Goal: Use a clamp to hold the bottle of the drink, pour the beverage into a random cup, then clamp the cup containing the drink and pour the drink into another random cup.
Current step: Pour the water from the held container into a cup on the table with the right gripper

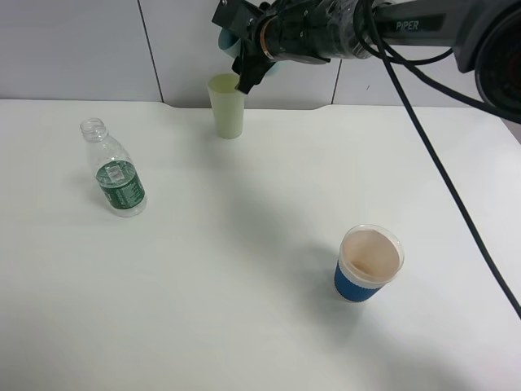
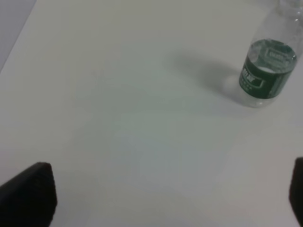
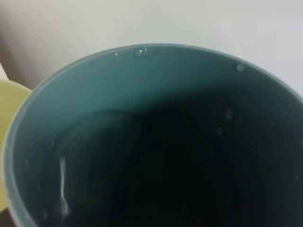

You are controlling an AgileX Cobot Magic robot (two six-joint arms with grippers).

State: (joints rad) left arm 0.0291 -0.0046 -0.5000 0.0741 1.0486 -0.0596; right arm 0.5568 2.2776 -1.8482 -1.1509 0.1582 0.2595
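Note:
A clear bottle (image 1: 116, 169) with a green label stands uncapped on the left of the table; it also shows in the left wrist view (image 2: 267, 71). My left gripper (image 2: 163, 198) is open, well apart from the bottle, with only bare table between its fingers (image 2: 28, 196). My right gripper (image 1: 248, 63) is shut on a light blue cup (image 1: 225, 37), tipped over a pale yellow-green cup (image 1: 227, 106) at the back. The blue cup's wet inside (image 3: 156, 142) fills the right wrist view, with the yellow cup's rim (image 3: 9, 118) beside it.
A dark blue paper cup (image 1: 368, 263) with a pinkish inside stands at the front right. The right arm (image 1: 391, 28) and its black cable (image 1: 440, 171) cross the back right. A white wall panel rises behind the white table (image 1: 244, 269).

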